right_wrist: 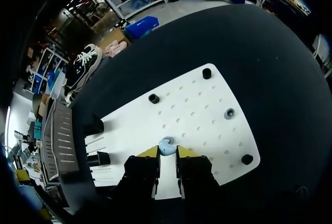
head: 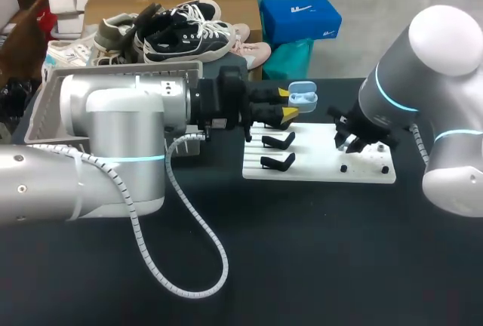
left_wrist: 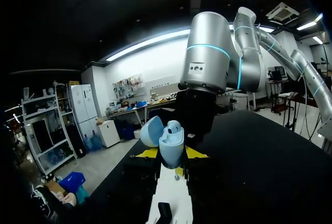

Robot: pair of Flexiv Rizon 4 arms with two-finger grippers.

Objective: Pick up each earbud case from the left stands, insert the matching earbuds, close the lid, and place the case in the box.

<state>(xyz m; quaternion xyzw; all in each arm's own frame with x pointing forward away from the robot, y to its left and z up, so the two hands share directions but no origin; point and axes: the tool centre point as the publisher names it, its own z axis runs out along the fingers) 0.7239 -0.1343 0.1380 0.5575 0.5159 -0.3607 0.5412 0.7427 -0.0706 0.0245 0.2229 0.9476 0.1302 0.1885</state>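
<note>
From above, the left pincer [head: 285,115] was clamped on the open blue case [head: 303,97]. It held the case clear above the far-left corner of the white board [head: 317,161], probably to keep the cavity within the other arm's reach. Empty black stands [head: 279,141] lined the board's left edge. The right pincer [head: 353,143] hung low over the board's middle. The gray box [head: 45,103] sat well left of the board.

In the left wrist view, the case was pinched from both sides with its lid swung back. One seated earbud [left_wrist: 174,127] was already inside, and the board lay beneath. The case seemed steadied to receive its second bud.

In the right wrist view, that pincer pointed down at a slant at the board. A loose earbud [right_wrist: 166,145] lay on the board at its mouth, but a grip on it could not be told.
</note>
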